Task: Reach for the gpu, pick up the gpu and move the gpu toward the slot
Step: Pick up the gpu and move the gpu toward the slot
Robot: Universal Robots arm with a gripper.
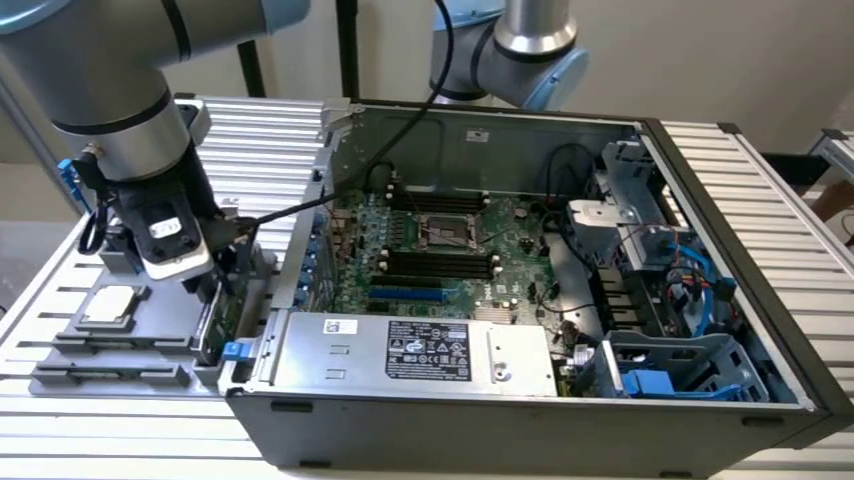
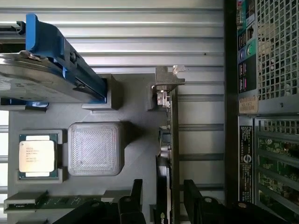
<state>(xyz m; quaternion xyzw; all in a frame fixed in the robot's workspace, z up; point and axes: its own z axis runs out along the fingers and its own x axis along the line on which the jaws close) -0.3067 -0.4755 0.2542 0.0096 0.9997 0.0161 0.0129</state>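
Gripper (image 2: 163, 186) jaws open — straddling the edge-on gpu (image 2: 174, 130), seemingly not yet clamped.

Open PC case (image 1: 534, 425) beside grey tray (image 2: 135, 112) w/ CPU chip (image 2: 37, 156), blue-railed HDD (image 2: 42, 81).

Robotics lab: opened computer case (image 1: 534, 425) on slatted aluminium bench (image 1: 781, 200).
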